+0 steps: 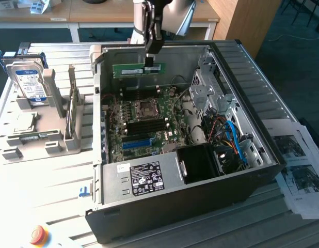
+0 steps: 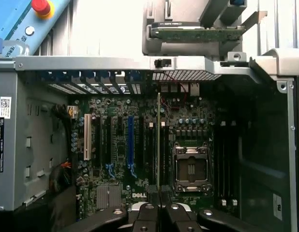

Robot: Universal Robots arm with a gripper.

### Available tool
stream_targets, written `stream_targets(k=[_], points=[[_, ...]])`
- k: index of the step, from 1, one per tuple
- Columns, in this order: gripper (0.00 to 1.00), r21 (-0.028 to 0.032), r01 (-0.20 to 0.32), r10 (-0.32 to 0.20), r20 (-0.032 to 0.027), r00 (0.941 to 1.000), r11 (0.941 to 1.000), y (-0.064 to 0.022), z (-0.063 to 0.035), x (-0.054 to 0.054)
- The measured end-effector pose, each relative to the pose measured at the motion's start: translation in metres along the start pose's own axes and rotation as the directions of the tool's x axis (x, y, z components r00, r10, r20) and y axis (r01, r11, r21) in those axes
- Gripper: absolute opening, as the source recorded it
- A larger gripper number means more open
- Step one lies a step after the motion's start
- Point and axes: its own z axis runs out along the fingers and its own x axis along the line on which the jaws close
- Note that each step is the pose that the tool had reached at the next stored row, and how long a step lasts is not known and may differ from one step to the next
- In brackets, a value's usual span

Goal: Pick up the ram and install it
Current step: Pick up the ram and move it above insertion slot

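Fingers (image 2: 148, 215) nearly closed, pinching the ram (image 1: 129, 69) above the motherboard (image 1: 144, 124).

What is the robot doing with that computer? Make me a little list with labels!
gripper: shut on the ram
ram: green stick, held in the air above the open case, not in a slot yet
computer case: lying on its side, open on top
motherboard: inside the case, with long black slots beside the processor socket
hard drive: standing in a grey holder at the exterior view's left, outside the case
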Motion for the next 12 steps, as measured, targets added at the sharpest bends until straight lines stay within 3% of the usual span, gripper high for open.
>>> stream_targets(k=[8,12], points=[[0.11,0.0,0.0,0.0,0.0001,1.0,1.0,-0.0225,-0.0011,-0.001],[0.11,0.0,0.0,0.0,0.0,1.0,1.0,-0.0238,-0.0011,-0.001]])
